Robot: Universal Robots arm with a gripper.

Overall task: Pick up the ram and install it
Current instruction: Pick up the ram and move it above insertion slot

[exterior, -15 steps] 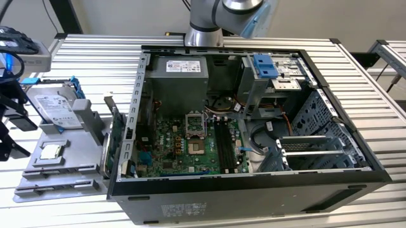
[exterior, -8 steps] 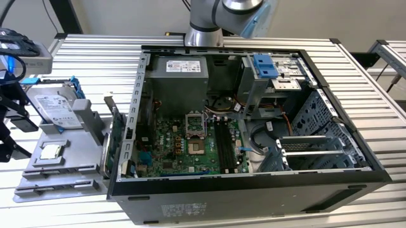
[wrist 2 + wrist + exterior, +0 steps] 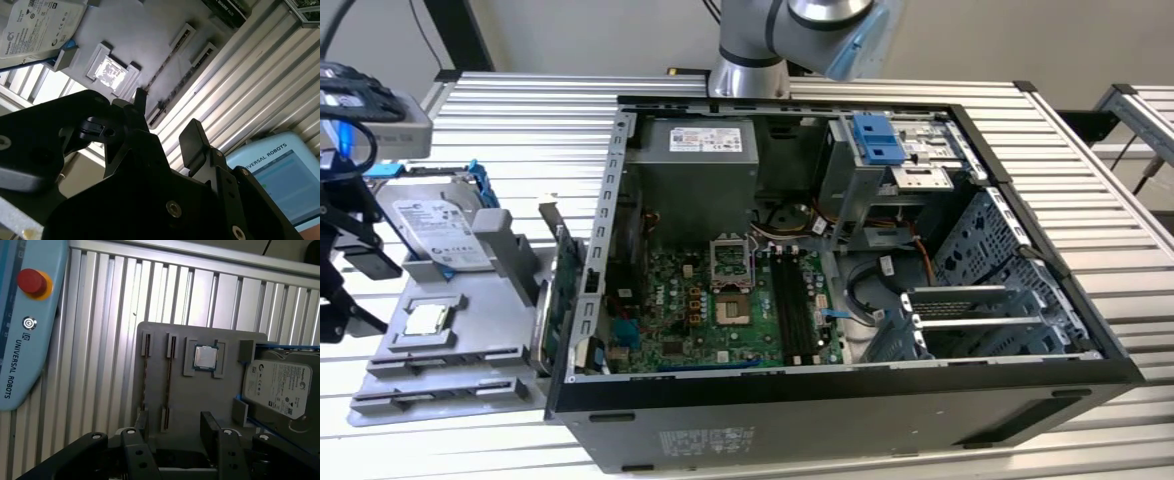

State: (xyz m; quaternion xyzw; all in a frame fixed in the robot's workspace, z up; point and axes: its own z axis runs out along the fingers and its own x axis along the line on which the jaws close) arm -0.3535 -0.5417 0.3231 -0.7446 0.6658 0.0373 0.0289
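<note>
Held on edge in a narrow slot of the grey holder tray [image 3: 210, 395], next to the tray's processor chip [image 3: 204, 358], the ram [image 3: 170, 375] is probably stood this way so that its flat faces are offered for gripping. The tool [image 3: 175, 426] is spread wide and empty. It is poised over the tray, clear of the ram, which in the first wrist view is aligned with the gap between the jaws.

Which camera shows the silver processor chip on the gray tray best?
The first wrist view: the processor chip faces the camera, unobstructed. In the second wrist view it is washed by glare; in the exterior view it looks distant.
</note>
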